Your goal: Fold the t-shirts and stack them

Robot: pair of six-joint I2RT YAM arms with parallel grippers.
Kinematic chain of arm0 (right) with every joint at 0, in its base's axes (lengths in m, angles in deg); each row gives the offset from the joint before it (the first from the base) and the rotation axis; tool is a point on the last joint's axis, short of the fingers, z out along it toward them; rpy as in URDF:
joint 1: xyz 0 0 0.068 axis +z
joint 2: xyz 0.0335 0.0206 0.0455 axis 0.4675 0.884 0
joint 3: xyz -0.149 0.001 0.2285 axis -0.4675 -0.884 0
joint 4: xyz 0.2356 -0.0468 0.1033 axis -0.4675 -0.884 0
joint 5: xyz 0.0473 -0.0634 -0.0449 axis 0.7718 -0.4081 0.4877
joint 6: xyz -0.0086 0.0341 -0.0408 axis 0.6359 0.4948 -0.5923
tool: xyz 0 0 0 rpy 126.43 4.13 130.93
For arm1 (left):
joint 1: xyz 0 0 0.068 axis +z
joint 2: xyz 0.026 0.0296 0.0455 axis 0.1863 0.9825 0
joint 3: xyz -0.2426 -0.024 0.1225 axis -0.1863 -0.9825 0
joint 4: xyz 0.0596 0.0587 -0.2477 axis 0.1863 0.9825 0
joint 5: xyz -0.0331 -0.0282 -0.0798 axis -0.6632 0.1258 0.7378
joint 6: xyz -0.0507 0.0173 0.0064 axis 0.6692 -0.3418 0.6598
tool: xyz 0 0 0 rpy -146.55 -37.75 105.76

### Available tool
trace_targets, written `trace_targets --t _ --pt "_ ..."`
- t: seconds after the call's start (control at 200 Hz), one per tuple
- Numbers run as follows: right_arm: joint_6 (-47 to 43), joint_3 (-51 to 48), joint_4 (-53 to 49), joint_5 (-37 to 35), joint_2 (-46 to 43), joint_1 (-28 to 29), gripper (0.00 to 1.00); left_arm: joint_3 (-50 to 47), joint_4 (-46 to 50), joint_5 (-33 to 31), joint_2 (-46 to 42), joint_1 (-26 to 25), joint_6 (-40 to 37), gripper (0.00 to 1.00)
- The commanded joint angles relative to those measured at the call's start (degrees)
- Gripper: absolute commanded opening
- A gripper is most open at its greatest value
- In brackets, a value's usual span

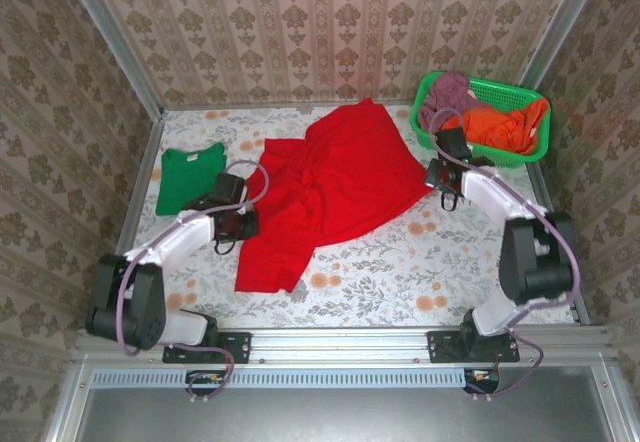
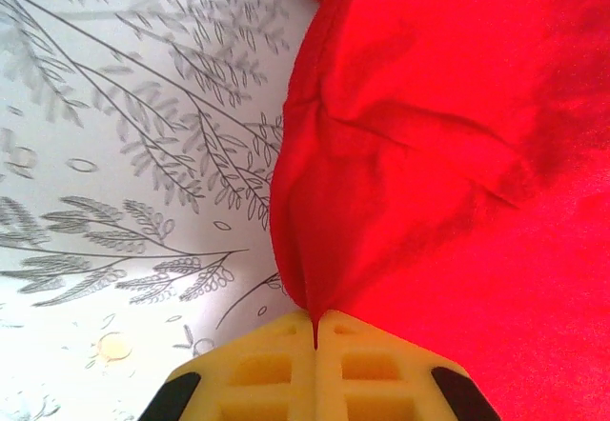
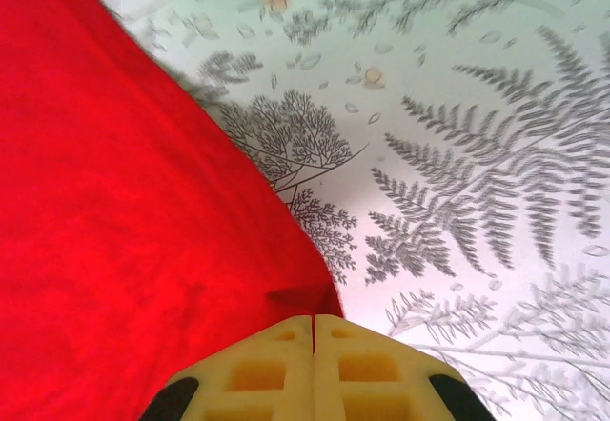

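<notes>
A: Both pairs of jaws are pressed together. Left gripper (image 2: 315,333) pinches one edge of the red t-shirt (image 1: 340,187), right gripper (image 3: 314,333) the opposite edge. The shirt lies between them.
B: Risk?
A: Thin pinches, so a hard pull could slip the cloth. Long axis is diagonal, from beyond the right gripper to behind the left. Can't tell the collar end.

My left arm (image 1: 175,242) reaches forward and angles inward, its jaws pressed together on the edge of the red t-shirt (image 1: 340,187). My right arm (image 1: 505,207) bends at the elbow and reaches inward, jaws closed on the opposite edge.
</notes>
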Motion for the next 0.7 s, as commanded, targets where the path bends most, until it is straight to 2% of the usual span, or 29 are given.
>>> trace_targets --t 0.0,0.145,0.255,0.35,0.515,0.695 --pt "-0.8 -4.9 6.1 0.0 -13.0 0.2 0.0 2.1 4.3 -1.1 -7.4 1.4 0.9 0.0" --pt "-3.6 -8.4 9.2 4.1 -29.6 0.1 0.0 6.3 9.6 -1.0 -17.8 3.9 0.6 0.0" --pt "-4.3 -5.4 7.6 7.1 -38.3 0.2 0.0 12.5 13.9 -0.5 -23.6 6.5 -1.2 0.0" --pt "-5.4 -1.0 6.7 8.5 -43.4 0.2 0.0 21.1 17.0 -0.9 -24.9 8.1 -3.7 0.0" --pt "-8.6 9.9 2.9 10.3 -45.0 0.2 0.0 37.6 19.5 -1.6 -21.8 8.8 -7.9 0.0" --pt "-13.5 23.3 -0.9 11.0 -38.1 0.2 0.0 52.6 17.8 -2.3 -15.2 8.9 -12.4 0.0"
